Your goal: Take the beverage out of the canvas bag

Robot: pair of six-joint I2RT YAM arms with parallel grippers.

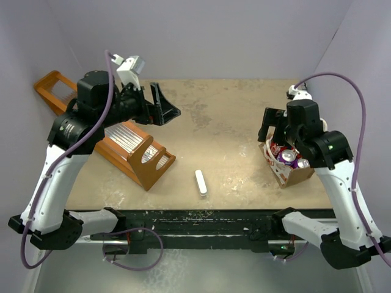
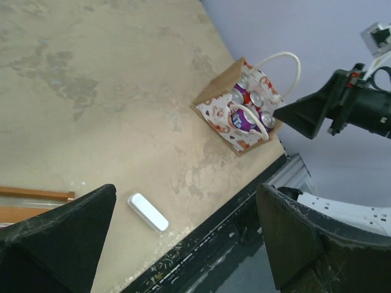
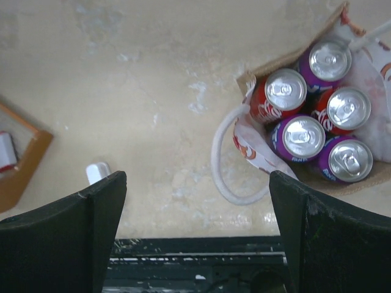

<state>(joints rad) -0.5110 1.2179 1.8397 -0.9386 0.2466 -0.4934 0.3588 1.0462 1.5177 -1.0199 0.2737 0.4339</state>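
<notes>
bag: the canvas bag (image 1: 298, 177) sits upright on the table (image 1: 226, 122), right side near the front edge, one white handle (image 3: 223, 165) flopped out over the tabletop

drinks: five cans (image 3: 303, 137) packed inside, tops up, a mix of purple and red

right gripper (image 1: 274, 128): hangs just above the bag's far-left edge, jaws spread wide, nothing between them

left gripper (image 1: 164, 105): up over the left side by the orange wooden rack (image 1: 131, 155), well apart from the bag, also wide and empty

extra: a little white bar (image 1: 201, 182) lies flat between rack and bag
</notes>
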